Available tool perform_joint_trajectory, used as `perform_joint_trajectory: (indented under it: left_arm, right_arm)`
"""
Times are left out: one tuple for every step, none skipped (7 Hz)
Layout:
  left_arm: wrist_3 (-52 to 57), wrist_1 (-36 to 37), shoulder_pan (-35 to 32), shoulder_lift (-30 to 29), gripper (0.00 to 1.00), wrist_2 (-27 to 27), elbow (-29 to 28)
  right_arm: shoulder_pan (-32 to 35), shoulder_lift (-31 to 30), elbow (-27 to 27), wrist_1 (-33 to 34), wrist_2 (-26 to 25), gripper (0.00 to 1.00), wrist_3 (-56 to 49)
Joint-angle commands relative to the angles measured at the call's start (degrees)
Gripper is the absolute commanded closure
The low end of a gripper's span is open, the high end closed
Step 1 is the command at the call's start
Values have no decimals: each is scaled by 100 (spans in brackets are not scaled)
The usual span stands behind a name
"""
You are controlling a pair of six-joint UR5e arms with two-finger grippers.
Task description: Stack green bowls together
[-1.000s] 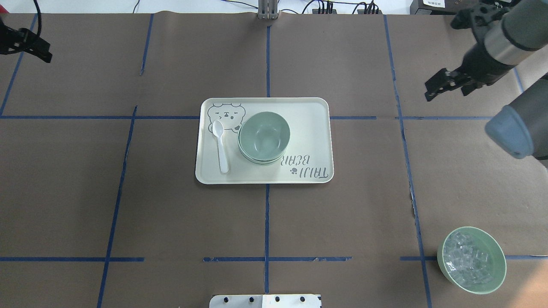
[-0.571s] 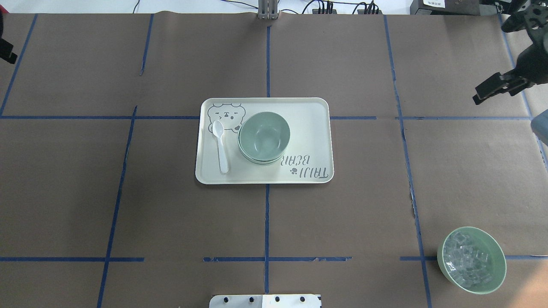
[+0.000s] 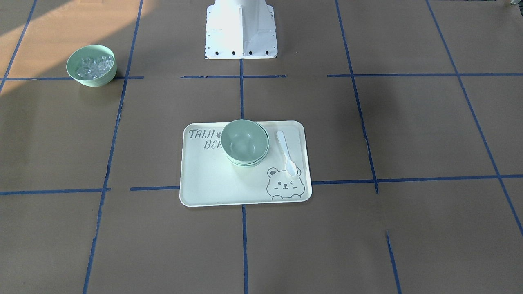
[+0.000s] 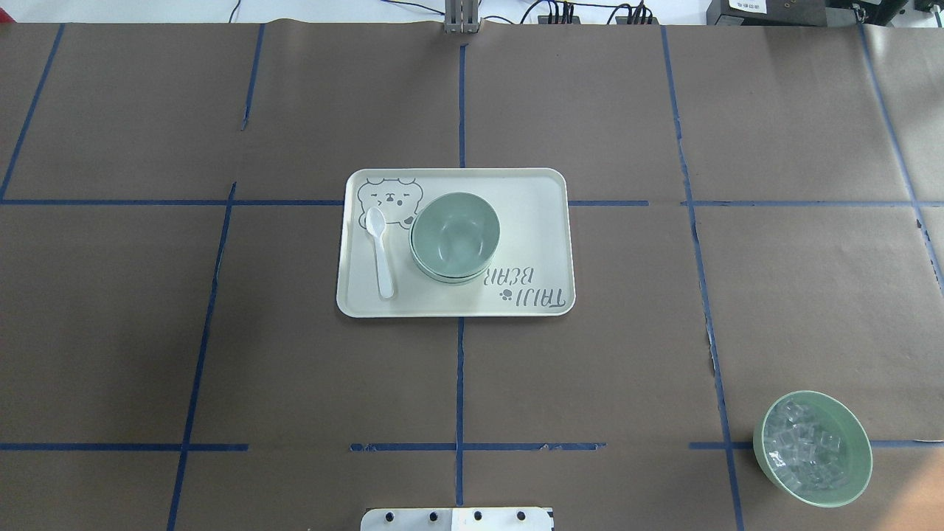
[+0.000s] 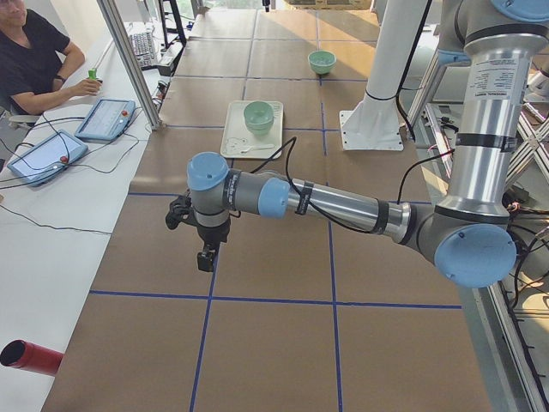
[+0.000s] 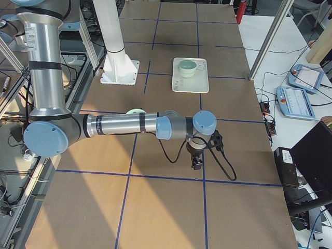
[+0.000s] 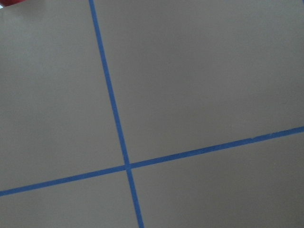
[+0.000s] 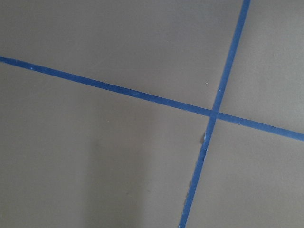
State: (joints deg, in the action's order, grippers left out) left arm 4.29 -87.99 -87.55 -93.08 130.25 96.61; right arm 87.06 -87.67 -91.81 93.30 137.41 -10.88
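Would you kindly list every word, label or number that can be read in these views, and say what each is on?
"TAIJI BEAR": printed on the tray, upside down in the overhead view; the green bowls cover part of it in the front-facing view.
Vertical lettering on the left arm: too small to read.
White label on the black box: too small to read.

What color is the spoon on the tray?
The spoon is white; the overhead view shows it best.
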Motion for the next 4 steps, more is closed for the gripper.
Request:
perform_joint_trajectory:
  left_arm:
    - [107,-43,-61,255,0,141,-327]
    - [99,-43,-61,316,0,141,-327]
    - [90,-43,-61,317,0,141,-345]
    - [81,-43,-52,317,0,141,-362]
  right_arm:
    - [196,22,181,4,-12,0,-47]
    - [389,31,190,4,40,0,163]
    - [451,-4,190,4,127,0,208]
    - [487,-30,199,13,163,0,217]
